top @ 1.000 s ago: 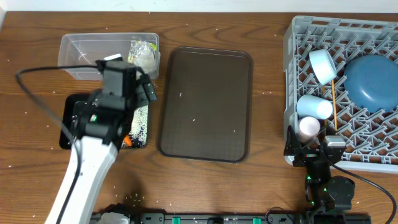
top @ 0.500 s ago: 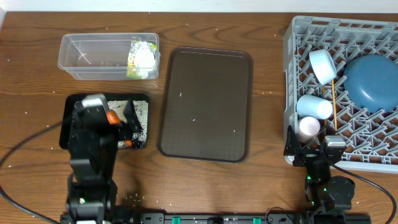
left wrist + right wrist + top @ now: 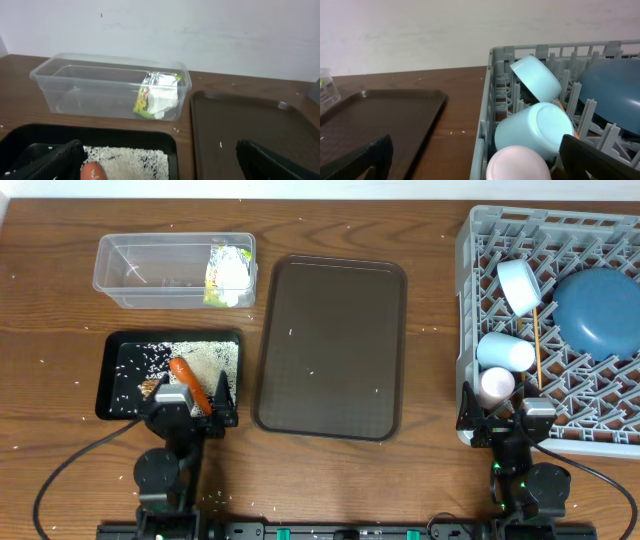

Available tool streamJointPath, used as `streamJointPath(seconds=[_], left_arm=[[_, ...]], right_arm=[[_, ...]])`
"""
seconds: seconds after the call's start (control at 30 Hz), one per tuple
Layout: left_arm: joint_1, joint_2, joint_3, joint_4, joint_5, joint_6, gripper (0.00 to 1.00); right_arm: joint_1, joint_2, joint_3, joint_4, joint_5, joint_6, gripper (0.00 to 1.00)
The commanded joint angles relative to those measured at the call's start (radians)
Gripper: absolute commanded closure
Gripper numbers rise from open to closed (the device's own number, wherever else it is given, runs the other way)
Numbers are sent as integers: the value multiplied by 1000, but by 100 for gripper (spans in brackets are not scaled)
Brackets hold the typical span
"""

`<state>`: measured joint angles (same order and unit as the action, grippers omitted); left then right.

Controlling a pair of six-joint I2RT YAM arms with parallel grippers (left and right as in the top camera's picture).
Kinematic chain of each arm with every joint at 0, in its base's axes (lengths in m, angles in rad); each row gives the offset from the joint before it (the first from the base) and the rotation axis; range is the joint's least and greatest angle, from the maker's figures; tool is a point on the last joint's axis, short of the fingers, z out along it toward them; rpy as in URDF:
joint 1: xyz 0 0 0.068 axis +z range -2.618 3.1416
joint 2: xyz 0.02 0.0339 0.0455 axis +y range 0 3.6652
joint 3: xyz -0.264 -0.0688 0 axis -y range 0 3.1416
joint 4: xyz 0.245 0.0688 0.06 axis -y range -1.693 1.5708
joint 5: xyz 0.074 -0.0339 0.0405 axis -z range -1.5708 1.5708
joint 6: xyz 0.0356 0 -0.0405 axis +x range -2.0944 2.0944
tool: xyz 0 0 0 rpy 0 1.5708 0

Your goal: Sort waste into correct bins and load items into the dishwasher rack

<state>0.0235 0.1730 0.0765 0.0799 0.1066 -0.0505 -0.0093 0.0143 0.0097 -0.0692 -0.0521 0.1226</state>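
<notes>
The black tray (image 3: 112,370) holds an orange carrot (image 3: 188,383), loose white rice (image 3: 205,356) and a brown food lump (image 3: 152,387). The clear tub (image 3: 140,268) holds a crumpled white tissue (image 3: 235,273) and a yellow-green wrapper (image 3: 213,277). The grey rack (image 3: 600,435) holds a small light blue bowl (image 3: 521,284), a large blue bowl (image 3: 597,311), a light blue cup (image 3: 506,352), a pinkish-white cup (image 3: 497,386) and chopsticks (image 3: 537,340). My left gripper (image 3: 190,412) is open and empty at the black tray's near edge. My right gripper (image 3: 507,423) is open and empty by the rack's near left corner.
A large brown serving tray (image 3: 331,345) lies in the middle between the bins and the rack. Rice grains are scattered over the wooden table (image 3: 420,240). In the left wrist view the tub (image 3: 100,85) stands beyond the black tray (image 3: 120,137).
My left arm has drawn back from over the black tray toward the table's near edge and folded down, uncovering the carrot, rice and lump in the tray. The right arm has not moved.
</notes>
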Motion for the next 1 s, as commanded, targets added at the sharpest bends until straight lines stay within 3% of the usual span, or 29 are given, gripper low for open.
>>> streamJointPath(seconds=[0.0,0.33,0.53,0.97], left_arm=[[3,-53,-23,8,2,17,2],[-21,-173,-72,-54,-29,43,2],[-23,-172,-72,-146,-32,47,2],[-23,-169,-72,-146,-32,47,2]], right_arm=[[10,-8,-4,0,3,11,1],[10,-8,-4,0,3,11,1],[10,-8,-4,0,3,11,1],[10,-8,-4,0,3,11,1]])
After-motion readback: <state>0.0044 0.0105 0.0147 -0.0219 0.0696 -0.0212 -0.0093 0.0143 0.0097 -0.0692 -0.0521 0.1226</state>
